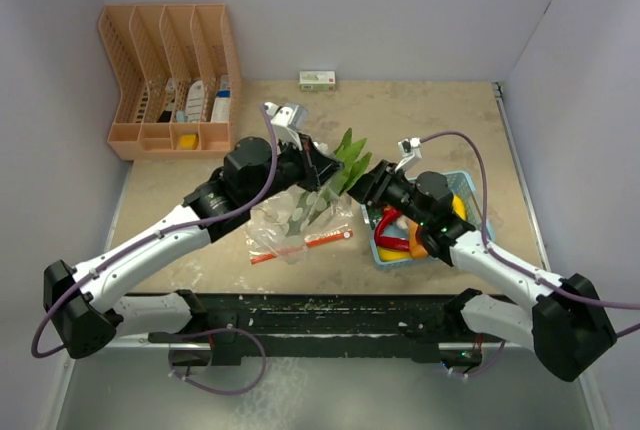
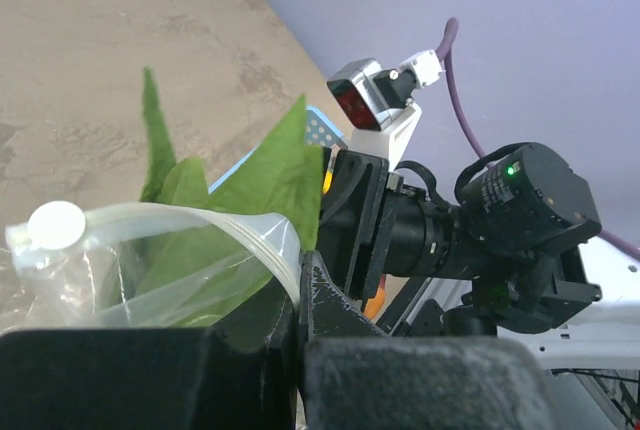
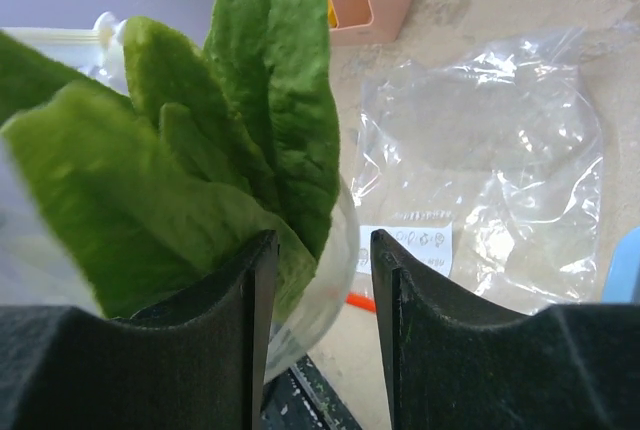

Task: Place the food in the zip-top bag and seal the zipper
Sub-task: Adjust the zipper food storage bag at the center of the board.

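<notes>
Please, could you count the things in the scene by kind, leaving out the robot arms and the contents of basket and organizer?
Pink organizer: 1
Light blue basket: 1
Clear bags: 2
Small white box: 1
Green leafy piece: 1
Total: 6

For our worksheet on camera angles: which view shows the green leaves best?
The right wrist view: the leaves fill the picture, close and large, above the fingers. The top view shows them small, from afar. The left wrist view shows them partly behind the clear bag.
</notes>
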Robot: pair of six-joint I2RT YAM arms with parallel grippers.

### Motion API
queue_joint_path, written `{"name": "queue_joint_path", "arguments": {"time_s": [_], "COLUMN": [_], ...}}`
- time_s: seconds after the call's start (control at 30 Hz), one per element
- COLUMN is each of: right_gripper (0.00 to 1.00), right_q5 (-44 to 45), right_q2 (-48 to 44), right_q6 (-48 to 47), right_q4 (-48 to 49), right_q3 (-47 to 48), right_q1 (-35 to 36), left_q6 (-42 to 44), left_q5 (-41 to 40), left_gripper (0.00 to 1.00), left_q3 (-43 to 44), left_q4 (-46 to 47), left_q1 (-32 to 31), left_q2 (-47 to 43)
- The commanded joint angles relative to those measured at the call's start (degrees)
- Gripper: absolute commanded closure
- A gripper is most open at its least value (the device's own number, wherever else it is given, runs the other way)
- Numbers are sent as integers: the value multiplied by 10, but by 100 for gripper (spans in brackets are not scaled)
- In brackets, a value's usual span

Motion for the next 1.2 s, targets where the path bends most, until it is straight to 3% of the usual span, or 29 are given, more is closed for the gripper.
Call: {"name": "queue_joint_path", "arguments": {"time_s": [0.0,0.13,0.37,0.43,0.53,0.67,0.83,1.0,1.17], "right_gripper": [55,56,65,75,100,100,100,100,100], "right_q5": [-12,-1,-14,-20,-27,43,149,111,104], "right_q2": [-7,-22,-22,-19,-18,-63,-102,-80,-81], "right_q6": [4,-14,-18,-20,-36,-115,-221,-250,-232], "right_q4": [47,4,12,11,-9,-143,-321,-363,-348], "right_q3": [-6,-3,2,7,25,100,229,288,281], "right_q1": [0,0,0,0,0,0,0,-1,0], "left_q6": [-7,-3,-2,-3,-1,11,17,47,94], "left_q5": [9,1,-1,2,2,-23,-129,-177,-262], "left_gripper": [100,100,100,100,100,100,100,100,100], "left_q3": [38,40,41,40,38,26,4,9,74], "left_q4": [45,42,42,42,36,-2,-101,-117,-153], "left_q1": [-1,-1,-1,-1,-1,-1,-1,-1,-1], "left_q2": [-18,-27,-33,-34,-40,-60,-81,-62,10]}}
